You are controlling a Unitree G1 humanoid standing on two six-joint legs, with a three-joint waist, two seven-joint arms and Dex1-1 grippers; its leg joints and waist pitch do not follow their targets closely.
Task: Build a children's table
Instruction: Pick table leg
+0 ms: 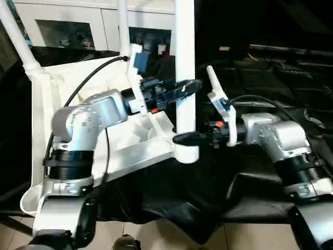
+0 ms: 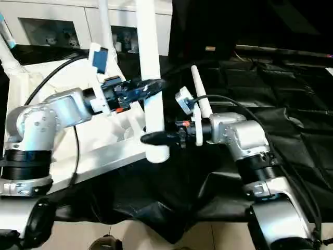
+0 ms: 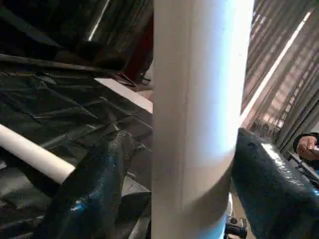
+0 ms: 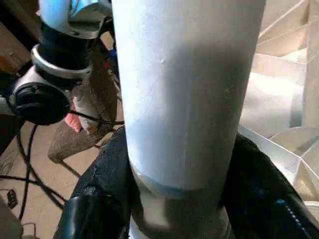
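The white table top (image 1: pixel 78 130) lies upside down on the black-draped work table (image 1: pixel 270 67), its underside facing up, with one rounded corner at the near edge between the two arms. Three legs can be counted standing in it. The nearest leg (image 1: pixel 185 78) rises upright from the near corner socket, its long axis vertical, running out past the top of the head views. A second leg (image 1: pixel 20 41) leans up from the far left corner, tilted to the left, and a third leg (image 1: pixel 123 26) stands near upright at the back. A further white tube (image 3: pixel 35 154) lies flat on the black cloth in the left wrist view.

Two grippers are on the nearest leg. The left gripper (image 1: pixel 182 87) is clamped on it higher up, one black finger (image 3: pixel 94 184) on each side of the tube. The right gripper (image 1: pixel 187 138) grips it low down, just above the socket, fingers (image 4: pixel 104 174) pressed against both sides
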